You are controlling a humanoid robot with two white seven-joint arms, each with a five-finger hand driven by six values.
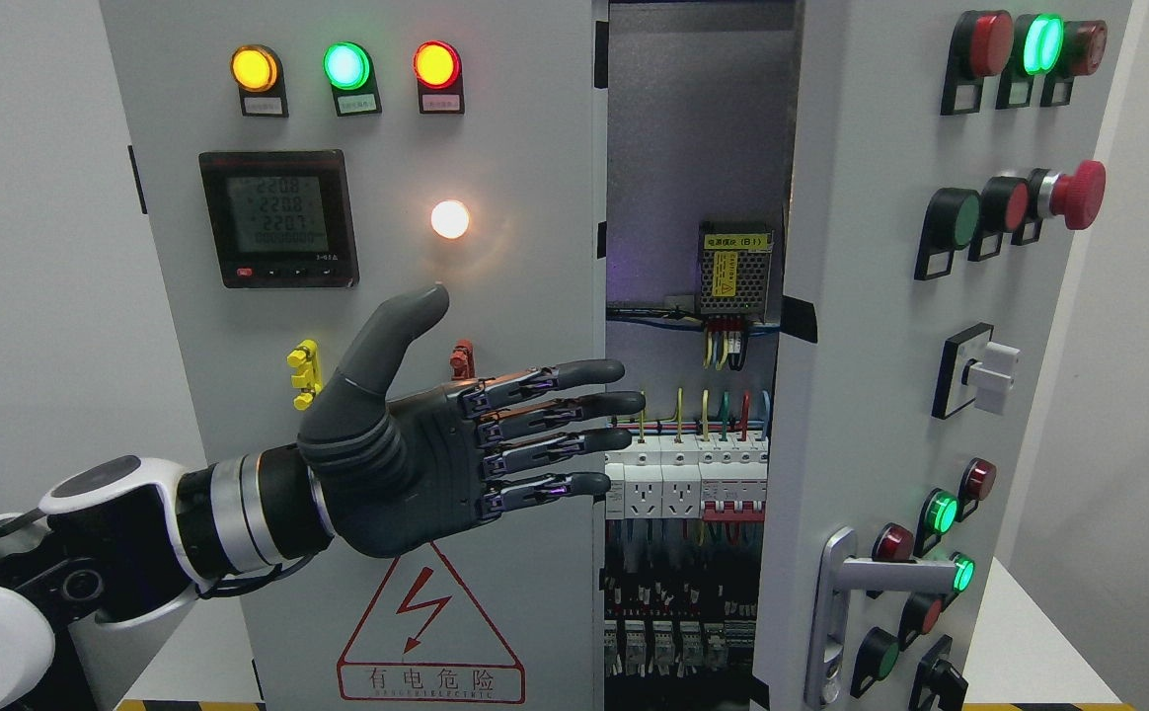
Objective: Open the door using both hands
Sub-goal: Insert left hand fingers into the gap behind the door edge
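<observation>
You are reaching your left robot hand [496,434], fingers spread and holding nothing, past the left door [387,296] edge while the right door [880,326] is standing ajar, so fingertips risk sliding into live wiring [693,474].

Gap between left door [496,148] and ajar right door [871,296] passable; breakers [683,479] and wiring block depth.
</observation>
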